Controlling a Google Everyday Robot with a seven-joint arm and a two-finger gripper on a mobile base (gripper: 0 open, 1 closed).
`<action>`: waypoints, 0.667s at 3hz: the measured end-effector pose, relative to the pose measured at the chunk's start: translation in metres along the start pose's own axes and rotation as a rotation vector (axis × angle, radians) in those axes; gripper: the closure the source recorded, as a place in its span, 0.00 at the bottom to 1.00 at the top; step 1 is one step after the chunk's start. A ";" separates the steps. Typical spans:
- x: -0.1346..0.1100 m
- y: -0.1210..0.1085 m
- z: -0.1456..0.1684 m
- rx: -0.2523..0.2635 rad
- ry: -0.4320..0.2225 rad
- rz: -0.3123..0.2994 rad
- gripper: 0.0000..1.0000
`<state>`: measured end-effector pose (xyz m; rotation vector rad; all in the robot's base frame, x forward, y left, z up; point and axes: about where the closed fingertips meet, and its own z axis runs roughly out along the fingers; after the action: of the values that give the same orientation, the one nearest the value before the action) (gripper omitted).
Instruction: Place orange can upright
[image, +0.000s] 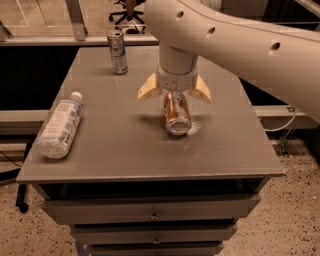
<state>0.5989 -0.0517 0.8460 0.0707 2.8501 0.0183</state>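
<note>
Orange can (177, 116) lies on its side; the gripper (175, 96) hovers just above it, spread wide, seemingly to straddle its body.

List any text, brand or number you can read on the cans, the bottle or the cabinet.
Nothing can be read as words in the camera view.
orange can, lying on its side under the open claw: pale markings, too blurred to read.
plastic bottle: white label with a dark square mark, too small to read.
slim silver-blue can: markings blurred, unreadable.
table and drawers: no lettering visible.
</note>
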 end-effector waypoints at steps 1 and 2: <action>0.000 0.003 0.007 -0.054 0.030 -0.017 0.00; 0.001 0.004 0.012 -0.082 0.053 -0.026 0.18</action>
<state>0.6016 -0.0480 0.8341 0.0166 2.8989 0.1335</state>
